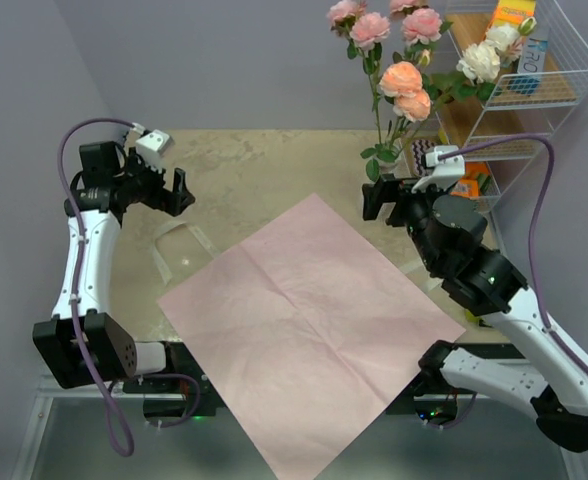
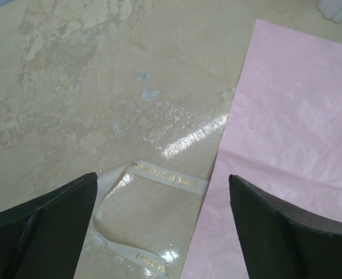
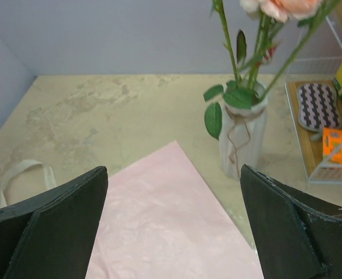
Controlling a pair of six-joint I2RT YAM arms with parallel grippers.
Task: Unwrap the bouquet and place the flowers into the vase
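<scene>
From above, the flowers stand at the far right and the paper lies flat on the desk. The left claw and right claw are both open and empty, so only a clean retreat seems left. The left wrist view shows the ribbon below the spread jaws, so that arm should rise straight up to avoid snagging it. In the right wrist view the stems sit in the vase just past the paper's far corner, so that arm should back off nearward, clear of the leaves, as the vase looks tippy.
</scene>
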